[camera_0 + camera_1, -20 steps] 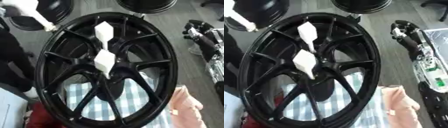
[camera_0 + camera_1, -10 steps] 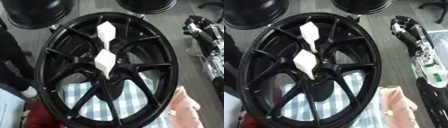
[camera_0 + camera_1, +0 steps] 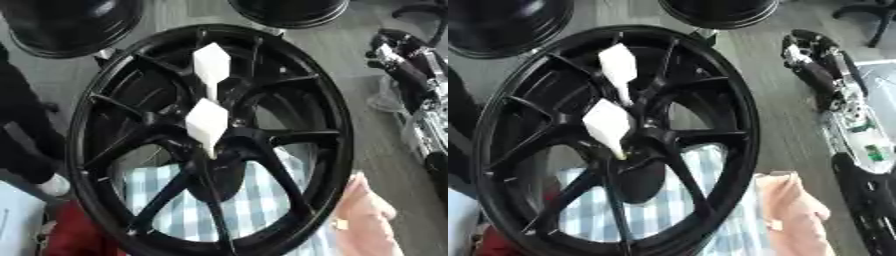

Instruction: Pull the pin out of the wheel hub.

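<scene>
The right hand (image 3: 800,48) is off to the right of the wheel, at the top end of a black and silver arm (image 3: 852,125) that runs along the right edge of the view. It is well apart from the wheel and touches nothing I can see; whether its fingers are straight or curled I cannot tell. The other hand does not show.

The pin (image 3: 207,123) is in the middle of the wheel (image 3: 337,125), standing out from the hub (image 3: 217,155). Its white, blocky head tapers down to a thin tip that meets the hub where the spokes join. A second white piece (image 3: 211,63) of the same shape sits just above it, nearer the top rim, with a thin stem pointing down toward the first.

The wheel is black with many thin spokes and fills most of the view, tilted a little. Through its lower spokes shows a blue and white checked cloth (image 3: 254,200). A pink cloth (image 3: 794,210) lies just beside the rim at the lower right, and something red (image 3: 74,235) shows at the lower left. Two more black wheels (image 3: 70,25) sit beyond the top rim on the grey floor (image 3: 772,95)
</scene>
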Controlling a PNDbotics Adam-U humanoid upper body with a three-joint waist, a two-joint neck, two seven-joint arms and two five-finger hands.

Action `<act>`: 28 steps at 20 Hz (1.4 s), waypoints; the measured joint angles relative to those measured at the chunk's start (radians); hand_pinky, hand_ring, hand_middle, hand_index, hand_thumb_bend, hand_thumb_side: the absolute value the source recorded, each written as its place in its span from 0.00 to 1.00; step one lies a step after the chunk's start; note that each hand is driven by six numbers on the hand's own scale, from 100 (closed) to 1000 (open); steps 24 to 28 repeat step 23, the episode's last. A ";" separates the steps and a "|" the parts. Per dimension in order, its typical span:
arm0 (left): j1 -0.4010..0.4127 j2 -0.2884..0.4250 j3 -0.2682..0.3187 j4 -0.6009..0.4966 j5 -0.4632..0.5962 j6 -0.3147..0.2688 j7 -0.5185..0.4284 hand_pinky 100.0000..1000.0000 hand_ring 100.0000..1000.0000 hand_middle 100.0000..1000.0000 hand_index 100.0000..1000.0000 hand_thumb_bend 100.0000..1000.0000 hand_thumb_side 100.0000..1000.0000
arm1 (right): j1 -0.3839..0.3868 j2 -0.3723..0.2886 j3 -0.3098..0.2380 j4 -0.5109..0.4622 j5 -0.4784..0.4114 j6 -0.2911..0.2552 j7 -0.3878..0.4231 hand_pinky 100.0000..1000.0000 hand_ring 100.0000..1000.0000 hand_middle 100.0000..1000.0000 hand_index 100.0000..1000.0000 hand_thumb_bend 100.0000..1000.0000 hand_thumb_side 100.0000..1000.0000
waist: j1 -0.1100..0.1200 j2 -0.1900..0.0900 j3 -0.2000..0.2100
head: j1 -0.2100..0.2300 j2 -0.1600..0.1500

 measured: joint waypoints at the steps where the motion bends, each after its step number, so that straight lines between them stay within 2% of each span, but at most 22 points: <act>1: 0.013 0.001 0.007 -0.004 0.003 0.003 0.008 0.84 0.84 0.79 0.83 0.49 0.48 | 0.000 0.000 0.000 0.000 -0.001 0.000 0.000 0.71 0.67 0.62 0.76 0.11 0.28 | -0.001 0.000 -0.001 | 0.002 0.000; 7: 0.023 0.006 0.019 -0.029 0.010 0.012 0.036 0.82 0.81 0.75 0.79 0.41 0.44 | -0.001 0.000 0.002 0.000 -0.002 0.000 0.001 0.71 0.67 0.62 0.76 0.11 0.28 | -0.002 0.000 -0.002 | 0.005 0.000; 8: 0.022 0.006 0.019 -0.033 0.012 0.013 0.044 0.80 0.79 0.72 0.75 0.33 0.39 | -0.001 0.000 0.003 0.000 -0.002 0.000 0.001 0.71 0.67 0.62 0.76 0.11 0.28 | -0.002 0.000 -0.002 | 0.006 0.000; 11: 0.013 0.006 0.030 -0.043 0.025 0.019 0.081 0.77 0.77 0.69 0.72 0.29 0.36 | -0.001 0.000 0.003 0.000 -0.002 0.000 0.001 0.71 0.67 0.62 0.76 0.11 0.28 | -0.002 0.000 -0.002 | 0.006 0.000; 16: -0.014 -0.007 0.064 -0.060 0.085 0.064 0.162 0.76 0.76 0.68 0.71 0.26 0.37 | -0.002 0.000 0.003 0.000 -0.002 0.001 0.002 0.71 0.67 0.62 0.76 0.11 0.28 | -0.002 0.000 -0.002 | 0.006 0.000; 17: -0.015 -0.012 0.069 -0.064 0.101 0.076 0.179 0.74 0.76 0.69 0.72 0.20 0.41 | -0.002 0.000 0.003 0.000 -0.002 0.001 0.002 0.71 0.67 0.62 0.76 0.10 0.28 | -0.003 0.000 -0.002 | 0.006 0.000; 19: -0.018 -0.035 0.073 -0.073 0.149 0.110 0.267 0.74 0.77 0.70 0.73 0.19 0.43 | -0.007 0.000 0.004 0.000 -0.003 0.002 0.003 0.71 0.67 0.62 0.76 0.10 0.28 | -0.005 0.000 -0.002 | 0.007 0.000; 23: 0.009 -0.115 0.031 -0.159 0.281 0.202 0.580 0.74 0.79 0.74 0.76 0.17 0.45 | -0.016 0.002 0.006 0.000 -0.007 0.003 0.006 0.71 0.67 0.62 0.76 0.10 0.27 | -0.009 0.000 -0.010 | 0.014 0.000; 28: 0.009 -0.115 0.031 -0.159 0.281 0.202 0.580 0.74 0.79 0.74 0.76 0.17 0.45 | -0.016 0.002 0.006 0.000 -0.007 0.003 0.006 0.71 0.67 0.62 0.76 0.10 0.27 | -0.009 0.000 -0.010 | 0.014 0.000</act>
